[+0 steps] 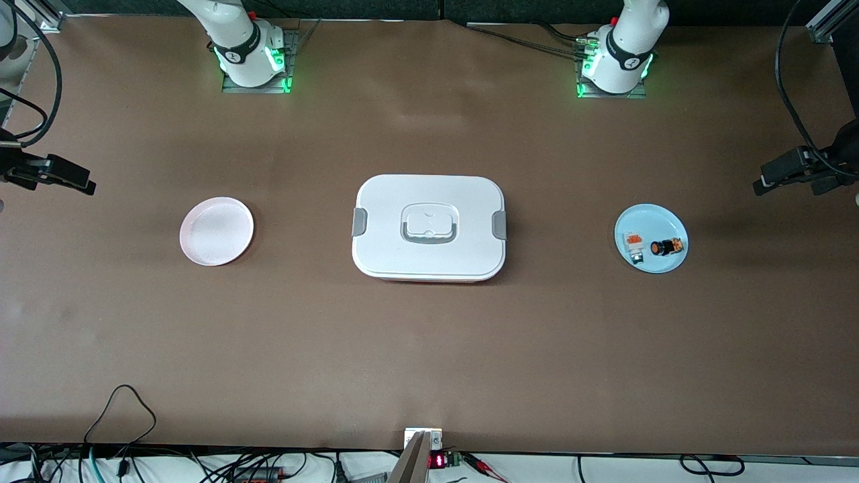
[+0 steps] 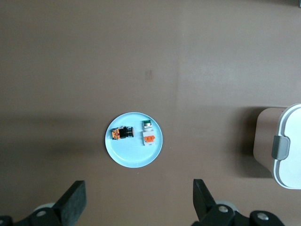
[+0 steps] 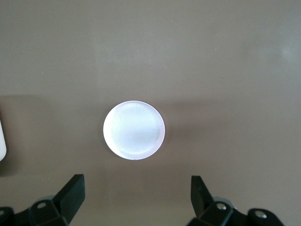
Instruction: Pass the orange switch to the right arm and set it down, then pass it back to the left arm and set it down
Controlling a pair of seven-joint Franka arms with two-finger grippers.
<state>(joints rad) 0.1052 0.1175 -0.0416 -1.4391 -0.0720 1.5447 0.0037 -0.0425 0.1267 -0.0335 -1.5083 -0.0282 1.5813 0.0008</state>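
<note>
The orange switch point(image 1: 667, 247), a small black cylinder with an orange cap, lies on a light blue plate point(image 1: 651, 218) at the left arm's end of the table. It also shows in the left wrist view point(image 2: 121, 133) on the blue plate point(image 2: 134, 155). The white lidded box point(image 1: 429, 227) stands mid-table; its edge shows in the left wrist view point(image 2: 288, 146). My left gripper point(image 2: 139, 200) is open, high over the table beside the blue plate. My right gripper point(image 3: 137, 195) is open, high over the table beside a pink plate point(image 3: 134, 130). Both grippers are at the edges of the front view.
A small white block with an orange patch point(image 1: 634, 243) lies on the blue plate beside the switch, also in the left wrist view point(image 2: 149, 138). The empty pink plate point(image 1: 216, 231) sits toward the right arm's end. My black grippers are at both table ends.
</note>
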